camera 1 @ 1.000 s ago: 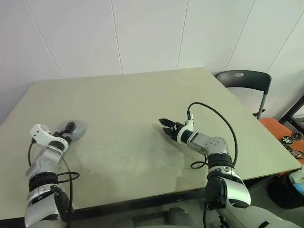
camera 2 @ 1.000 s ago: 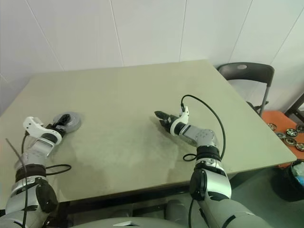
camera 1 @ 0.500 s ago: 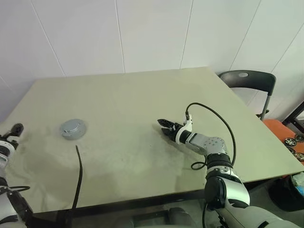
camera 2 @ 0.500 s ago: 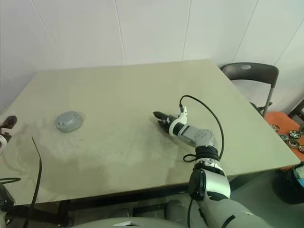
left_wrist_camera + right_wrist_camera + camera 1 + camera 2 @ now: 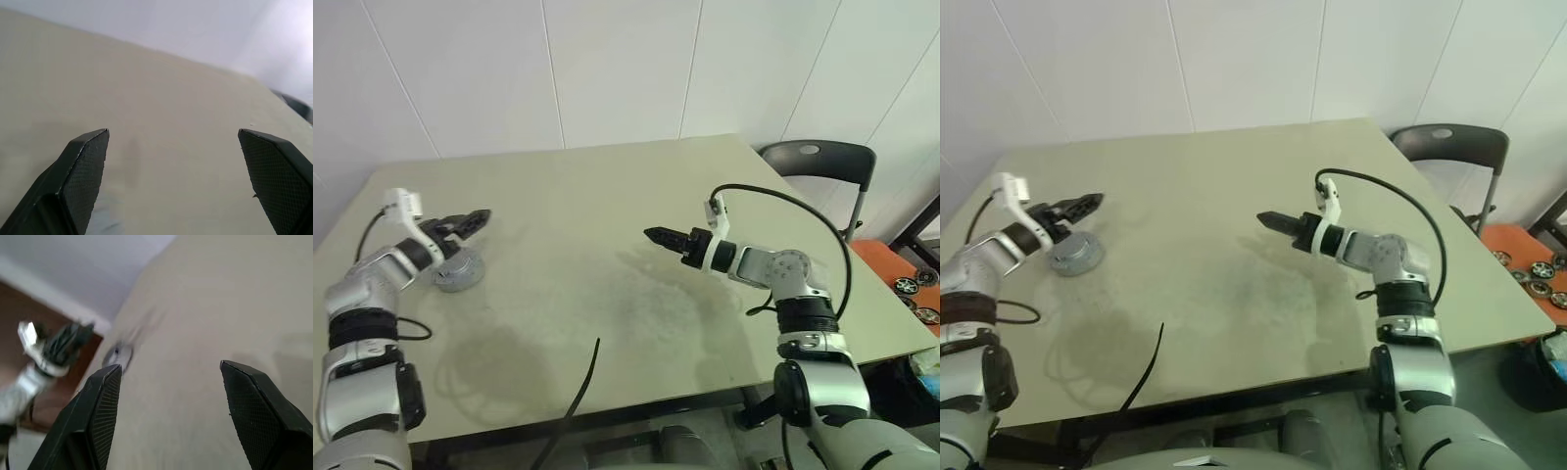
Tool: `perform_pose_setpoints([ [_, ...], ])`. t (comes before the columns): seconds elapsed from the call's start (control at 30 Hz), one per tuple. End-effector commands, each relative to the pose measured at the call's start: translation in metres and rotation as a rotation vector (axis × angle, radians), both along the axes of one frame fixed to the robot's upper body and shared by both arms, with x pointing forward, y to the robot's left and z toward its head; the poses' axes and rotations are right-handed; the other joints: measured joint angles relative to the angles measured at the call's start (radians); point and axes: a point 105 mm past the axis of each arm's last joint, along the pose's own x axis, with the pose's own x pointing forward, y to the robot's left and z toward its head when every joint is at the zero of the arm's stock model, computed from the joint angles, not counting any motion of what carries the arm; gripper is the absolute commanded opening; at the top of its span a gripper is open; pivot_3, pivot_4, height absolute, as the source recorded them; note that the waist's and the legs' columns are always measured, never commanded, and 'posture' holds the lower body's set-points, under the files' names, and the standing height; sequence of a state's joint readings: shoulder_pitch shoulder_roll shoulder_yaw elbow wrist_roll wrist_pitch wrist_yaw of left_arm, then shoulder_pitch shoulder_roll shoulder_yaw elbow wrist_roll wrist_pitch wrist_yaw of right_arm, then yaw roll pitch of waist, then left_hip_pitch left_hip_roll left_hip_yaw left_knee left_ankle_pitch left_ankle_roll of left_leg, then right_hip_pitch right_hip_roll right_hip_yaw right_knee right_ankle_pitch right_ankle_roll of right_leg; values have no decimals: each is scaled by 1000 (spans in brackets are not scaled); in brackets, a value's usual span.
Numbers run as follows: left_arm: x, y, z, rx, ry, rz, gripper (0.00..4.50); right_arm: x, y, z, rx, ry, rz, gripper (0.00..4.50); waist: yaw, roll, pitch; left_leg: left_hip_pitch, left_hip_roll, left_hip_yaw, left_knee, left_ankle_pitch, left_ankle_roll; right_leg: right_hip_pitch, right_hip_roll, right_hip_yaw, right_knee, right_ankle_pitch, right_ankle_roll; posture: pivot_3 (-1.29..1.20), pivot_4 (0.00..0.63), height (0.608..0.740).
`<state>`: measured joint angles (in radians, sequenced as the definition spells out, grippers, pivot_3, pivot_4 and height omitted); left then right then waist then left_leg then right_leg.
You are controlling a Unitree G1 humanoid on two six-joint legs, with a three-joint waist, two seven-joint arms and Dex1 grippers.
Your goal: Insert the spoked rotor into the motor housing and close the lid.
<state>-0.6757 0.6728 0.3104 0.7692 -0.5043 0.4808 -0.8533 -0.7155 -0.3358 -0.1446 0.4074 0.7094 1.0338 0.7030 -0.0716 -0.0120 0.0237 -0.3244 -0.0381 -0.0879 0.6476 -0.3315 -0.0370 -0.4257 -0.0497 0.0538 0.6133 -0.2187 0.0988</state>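
The motor housing (image 5: 458, 271) is a short round grey piece on the left of the table (image 5: 607, 196), and its flat grey top looks like the lid. It also appears small in the right wrist view as the housing (image 5: 117, 354). My left gripper (image 5: 475, 222) hangs in the air just over and beyond it, pointing right, apart from it. Its fingers (image 5: 88, 161) are spread wide and hold nothing. My right gripper (image 5: 654, 236) hovers above the table's middle, pointing left, open and empty, its fingers (image 5: 105, 401) apart. The spoked rotor is out of view.
A dark chair (image 5: 815, 160) stands off the table's far right corner. Small wheel-like parts (image 5: 911, 289) lie on an orange mat on the floor at the right. A loose black cable (image 5: 576, 392) hangs over the table's near edge.
My left arm swung in from the table's left edge and rose over the housing, pointing right. My right gripper lifted off the table and rolled. The camera also shifted.
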Motion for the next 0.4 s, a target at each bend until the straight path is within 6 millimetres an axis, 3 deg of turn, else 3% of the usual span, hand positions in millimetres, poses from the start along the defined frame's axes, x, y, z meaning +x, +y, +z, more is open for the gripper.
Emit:
perform_pose_setpoints([
  [0.03, 5, -46, 14, 60, -27, -230, 4489, -18, 13, 40, -81, -242, 193, 3335, 2, 0, 0, 0, 0, 0, 0, 0, 0, 0, 0, 0, 0, 0, 0, 0, 0, 740],
  [0.2, -4, -119, 18, 76, -1, -600, 4489, -42, 17, 62, -205, -531, 365, 3335, 5, 0, 1, -1, -1, 0, 2, 0, 0, 1, 1, -1, 0, 0, 0, 0, 0, 740],
  [0.3, -25, -159, 20, 126, -42, -866, 4489, -45, 14, 51, -338, -612, 459, 3335, 8, -1, 1, -1, -1, 1, 4, 0, 0, 2, 1, 0, -1, 0, 0, 0, 0, 740],
  [0.4, -40, -180, 20, 182, -67, -1025, 4489, -42, 10, 39, -419, -635, 491, 3335, 6, -1, 1, 0, -1, 3, 4, 0, 0, 3, 2, 0, -2, 0, 0, 0, 0, 740],
])
